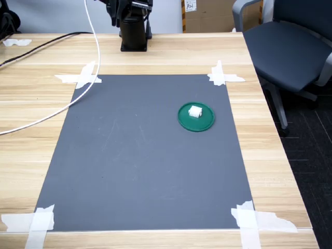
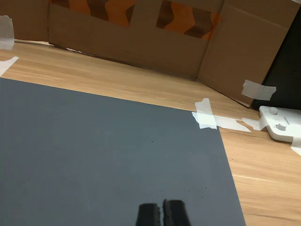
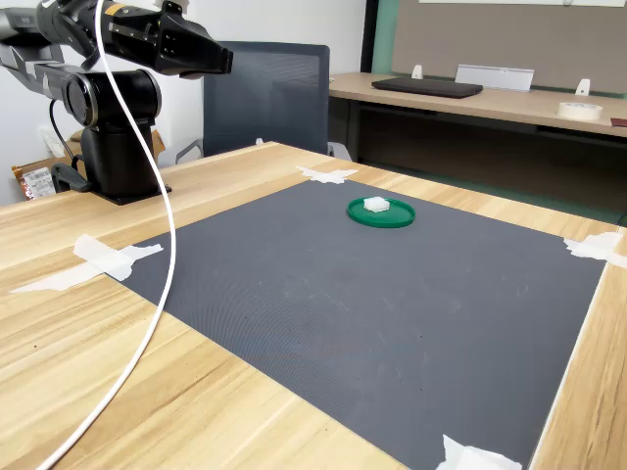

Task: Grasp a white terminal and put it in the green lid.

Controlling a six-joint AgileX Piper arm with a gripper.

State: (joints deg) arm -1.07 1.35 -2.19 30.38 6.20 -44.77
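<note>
The white terminal sits inside the green lid on the dark mat, well apart from the gripper, whose fingertips meet, holding nothing.

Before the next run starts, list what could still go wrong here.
1. The white terminal sits off-centre in the green lid, towards the rim, so a bump could tip it out.
2. The white cable trails over the mat's corner and could sweep across it if the arm swings.
</note>
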